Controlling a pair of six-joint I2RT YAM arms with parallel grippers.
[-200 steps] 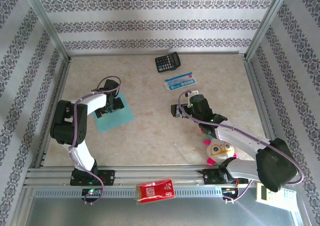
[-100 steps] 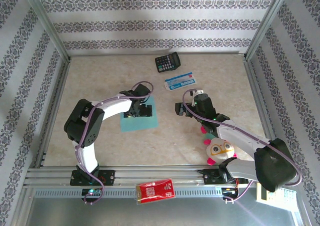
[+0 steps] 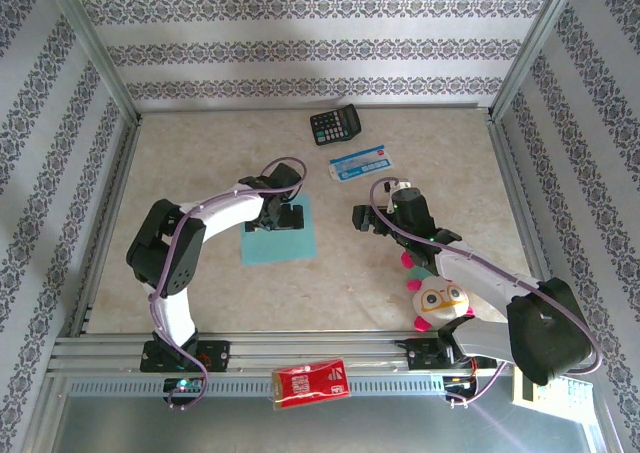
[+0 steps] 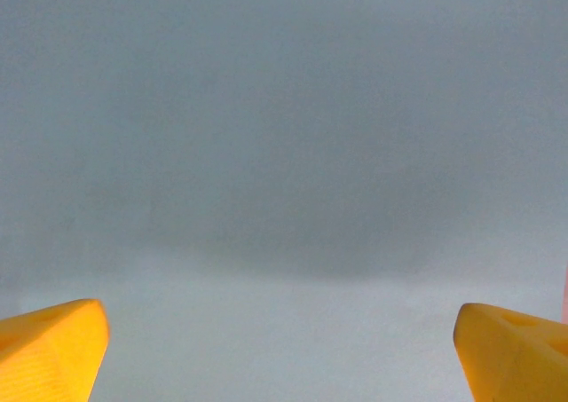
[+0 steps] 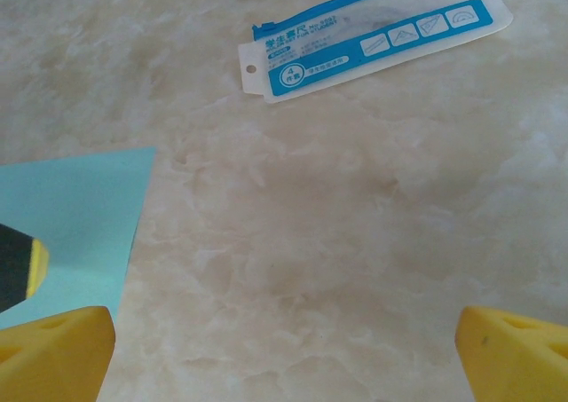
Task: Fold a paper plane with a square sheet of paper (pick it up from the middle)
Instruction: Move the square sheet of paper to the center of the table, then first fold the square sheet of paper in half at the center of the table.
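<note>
place: robot lab cell | evidence: aluminium frame (image 3: 320, 348), patterned panel walls (image 3: 300, 48)

The right gripper (image 5: 284, 362) is seen with its yellow fingertips (image 5: 53, 353) spread wide at the lower corners, with nothing held between them. Beneath it, the pale marbled counter (image 5: 337, 242) is shown. The light turquoise square sheet of paper (image 5: 80, 207) is laid flat at the left, overlapped at the frame edge by a black-and-yellow part (image 5: 18, 264). A blue-and-white packet (image 5: 373, 34) printed with ruler outlines is placed near the top, apart from the sheet.

Both arms bend inward, left hand (image 3: 284, 217) and right hand (image 3: 364, 220) with fingers spread wide.
</note>
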